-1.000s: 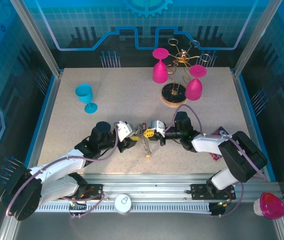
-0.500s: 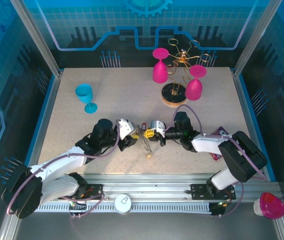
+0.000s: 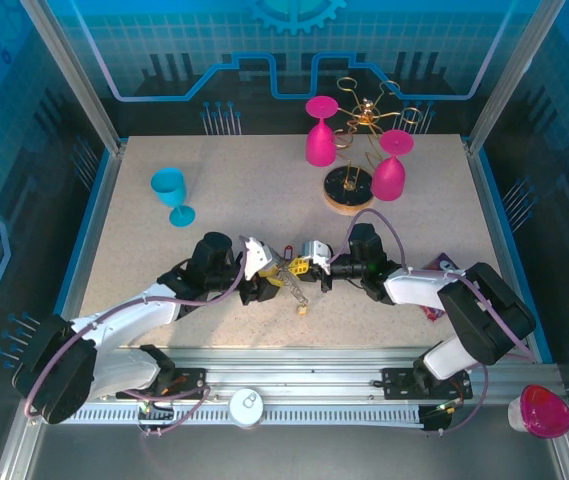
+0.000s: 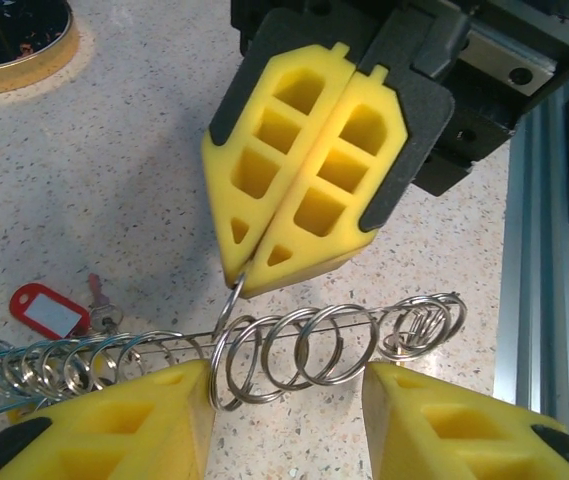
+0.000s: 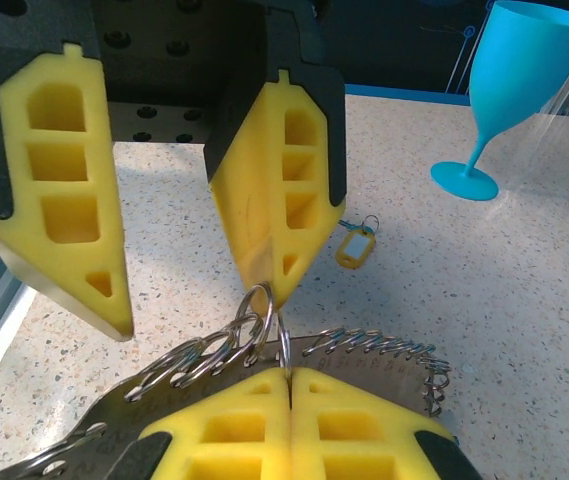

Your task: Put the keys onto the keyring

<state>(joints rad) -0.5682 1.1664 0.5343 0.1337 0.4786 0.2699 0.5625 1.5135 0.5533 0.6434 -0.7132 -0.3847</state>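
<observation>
1. Left gripper (image 4: pixel 286 390): the fingers stand apart, one on each side of the row of rings. They are not closed on anything. One pad rests against the nearest rings.
2. Right gripper (image 4: pixel 246 275): facing the left one, with both pads pressed flat together. At the tips they pinch the keyring (image 4: pixel 416 325) by one of its split rings.
3. Keyring: a thin metal plate carrying a long row of split rings. It hangs low over the table (image 3: pixel 214 170) between the two grippers, held up by the right one. One end trails towards the near rail.
4. Red-tagged key (image 4: pixel 49 310): lying flat on the table just beyond the keyring, loose and touching no finger.
5. Yellow-tagged key (image 5: pixel 356 246): also lying loose on the table near the left gripper, apart from the plate.
6. Blue goblet (image 3: pixel 171 192): upright, further back on the left, well clear of the work.
7. Gold wire stand (image 3: pixel 349 190): on its round wooden base at the far side, with two pink goblets (image 3: pixel 320 135) hung upside down on it.
8. Progress, as a judgement: early.
   - The keyring is secured and presented.
   - At least the red and yellow keys are still unthreaded.
   - Whether any key already hangs among the crowded rings at the far end of the row cannot be told.
   - Still to do: pick up each loose key and work it onto the keyring.
</observation>
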